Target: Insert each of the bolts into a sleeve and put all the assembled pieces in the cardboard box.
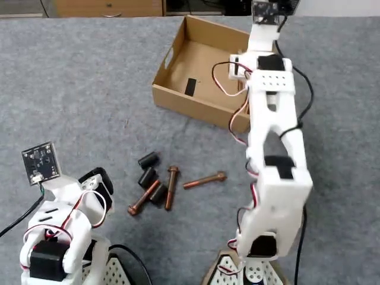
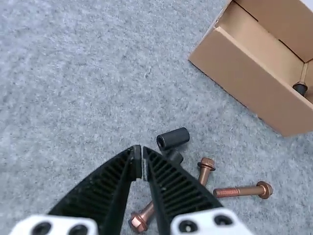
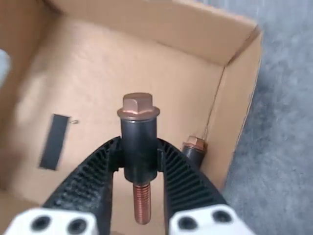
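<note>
Grey carpet [image 1: 89, 89]; wooden drawers [image 1: 107, 7] behind.

bright even light from above, soft shadow along cardboard box [image 1: 190, 104]

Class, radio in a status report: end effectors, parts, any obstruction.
Right end effector shut on assembled piece over cardboard box. Left end effector shut, empty, by loose bolts, sleeves. Second piece in box corner, not blocking.

A sleeved bolt [image 3: 139, 147] points thread-first into cardboard box [image 3: 146, 29]; loose bolts [image 1: 205, 179], sleeves [image 1: 148, 160] cluster nearby.
</note>
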Controlling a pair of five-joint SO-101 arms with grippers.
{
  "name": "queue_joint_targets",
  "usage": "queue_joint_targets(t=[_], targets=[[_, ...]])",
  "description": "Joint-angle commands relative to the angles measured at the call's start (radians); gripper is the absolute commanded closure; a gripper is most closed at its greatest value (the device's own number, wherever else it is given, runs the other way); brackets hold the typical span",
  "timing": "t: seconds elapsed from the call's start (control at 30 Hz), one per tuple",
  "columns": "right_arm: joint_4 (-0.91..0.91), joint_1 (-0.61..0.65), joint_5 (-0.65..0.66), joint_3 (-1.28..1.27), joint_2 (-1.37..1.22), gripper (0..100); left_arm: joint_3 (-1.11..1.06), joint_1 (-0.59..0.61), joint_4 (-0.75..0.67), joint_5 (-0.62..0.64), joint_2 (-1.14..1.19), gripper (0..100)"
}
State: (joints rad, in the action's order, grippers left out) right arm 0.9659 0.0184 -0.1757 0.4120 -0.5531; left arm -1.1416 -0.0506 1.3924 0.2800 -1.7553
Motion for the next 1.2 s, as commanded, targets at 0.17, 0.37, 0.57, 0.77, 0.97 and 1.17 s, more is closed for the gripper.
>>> queue_joint_targets(t=[0.17, 0.37, 0.57, 0.77, 0.97, 1.17], targets=[[0.029, -0.028, -0.003, 0.254, -0.275, 99.1, 0.028, 0.006, 0.002, -0.009, -0.036, 98], [0.175, -0.022, -0.009, 0.383, -0.354, 81.8, 0.034, 0.011, 0.003, -0.009, -0.036, 98], [0.325, -0.021, -0.011, 0.558, -0.352, 81.0, 0.034, 0.011, 0.003, -0.009, -0.036, 98], [0.637, -0.015, -0.011, 0.929, -0.352, 80.9, 0.031, 0.011, 0.003, -0.009, -0.036, 98], [0.815, -0.019, -0.012, 1.251, -0.315, 81.0, 0.012, 0.011, -0.029, -0.008, -0.036, 98], [0.822, -0.016, -0.012, 1.182, -0.105, 81.0, 0.009, 0.011, -0.032, -0.008, -0.036, 98]])
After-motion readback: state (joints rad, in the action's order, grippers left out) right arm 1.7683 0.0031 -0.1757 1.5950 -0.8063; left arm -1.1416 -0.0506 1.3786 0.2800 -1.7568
